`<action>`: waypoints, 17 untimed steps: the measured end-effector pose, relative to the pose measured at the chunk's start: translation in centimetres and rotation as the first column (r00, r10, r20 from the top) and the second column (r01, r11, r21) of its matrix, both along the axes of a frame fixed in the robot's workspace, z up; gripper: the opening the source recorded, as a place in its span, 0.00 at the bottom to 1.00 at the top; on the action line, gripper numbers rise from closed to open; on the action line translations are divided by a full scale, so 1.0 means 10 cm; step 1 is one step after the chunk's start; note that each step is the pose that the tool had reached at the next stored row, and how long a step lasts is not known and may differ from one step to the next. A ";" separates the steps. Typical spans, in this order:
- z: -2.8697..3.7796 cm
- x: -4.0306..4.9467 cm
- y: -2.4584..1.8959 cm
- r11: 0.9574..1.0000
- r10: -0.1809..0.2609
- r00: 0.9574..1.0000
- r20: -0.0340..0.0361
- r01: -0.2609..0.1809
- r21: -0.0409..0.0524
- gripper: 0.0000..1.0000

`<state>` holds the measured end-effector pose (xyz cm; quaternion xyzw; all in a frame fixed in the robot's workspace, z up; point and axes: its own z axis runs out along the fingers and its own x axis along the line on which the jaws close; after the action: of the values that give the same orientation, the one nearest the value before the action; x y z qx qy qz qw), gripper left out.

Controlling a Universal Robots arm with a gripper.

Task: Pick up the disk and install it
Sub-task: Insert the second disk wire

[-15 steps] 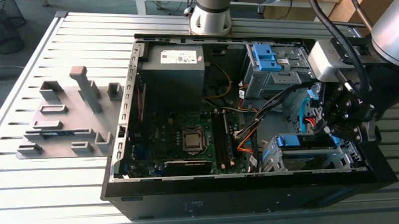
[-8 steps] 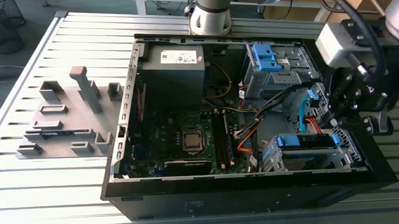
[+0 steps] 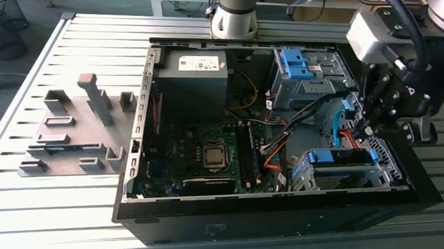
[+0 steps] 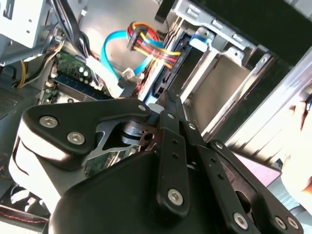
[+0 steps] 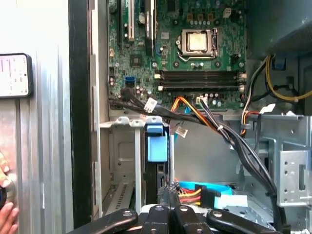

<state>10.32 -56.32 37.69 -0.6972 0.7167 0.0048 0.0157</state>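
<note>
Disk sits upright in grey drive bay inside open PC case, blue caddy end showing. Gripper hangs right at its edge, fingers together and not clamped on it. Motherboard lies well apart, beyond orange cables.

Probably a lab: slatted metal bench, open computer case.
</note>
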 end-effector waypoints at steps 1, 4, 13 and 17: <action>0.007 -0.006 0.000 1.000 0.000 1.000 0.000 0.000 0.000 0.11; 0.063 -0.006 0.014 1.000 0.000 1.000 0.000 0.000 0.000 0.11; 0.200 -0.007 0.117 1.000 0.000 1.000 0.000 0.000 -0.003 0.11; 0.218 -0.007 0.192 1.000 0.000 1.000 0.000 0.000 -0.014 0.11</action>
<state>10.25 -54.40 39.88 -0.6972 0.7168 -0.0003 0.0108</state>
